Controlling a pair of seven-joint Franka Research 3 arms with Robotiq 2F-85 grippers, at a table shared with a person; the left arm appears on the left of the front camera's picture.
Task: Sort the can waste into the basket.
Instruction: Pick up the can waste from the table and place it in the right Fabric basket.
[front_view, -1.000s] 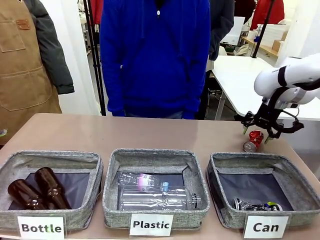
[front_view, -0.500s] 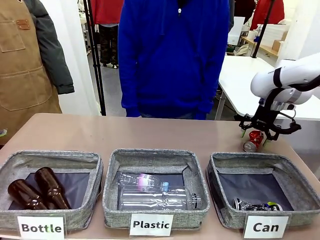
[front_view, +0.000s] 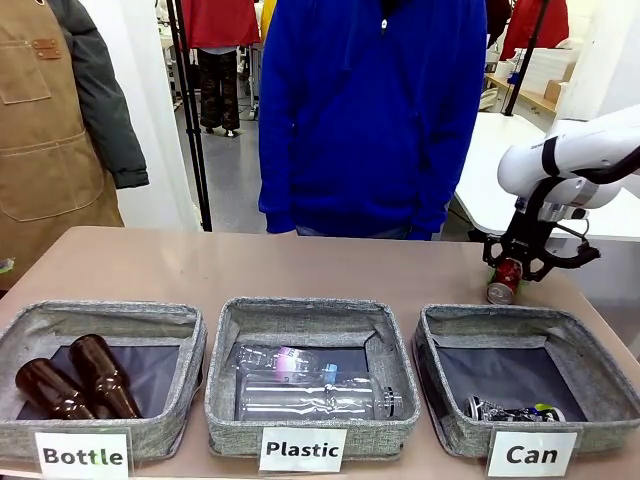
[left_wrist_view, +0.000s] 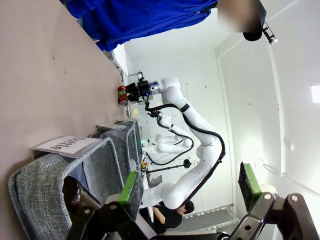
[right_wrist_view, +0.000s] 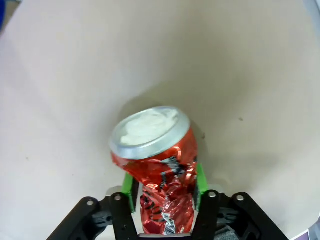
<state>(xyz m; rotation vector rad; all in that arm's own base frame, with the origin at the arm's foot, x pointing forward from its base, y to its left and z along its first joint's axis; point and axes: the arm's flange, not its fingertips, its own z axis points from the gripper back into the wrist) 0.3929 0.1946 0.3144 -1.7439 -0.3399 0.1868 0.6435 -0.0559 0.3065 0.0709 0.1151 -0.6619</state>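
Left wrist view: left pincer (left_wrist_view: 190, 192) gapes wide, holding nothing. Front view: right pincer (front_view: 510, 268) at three o'clock clenches the red can (front_view: 503, 280) on the tan table (front_view: 200, 265). Black can (front_view: 510, 411) lies in the "Can" basket (front_view: 590, 375).

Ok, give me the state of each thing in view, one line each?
Red can: crushed, on the table, clamped in the right claw.
Black can: inside the Can basket.
Left claw: open, empty.
Plastic basket: holds clear bottles.
Bottle basket: holds brown bottles.
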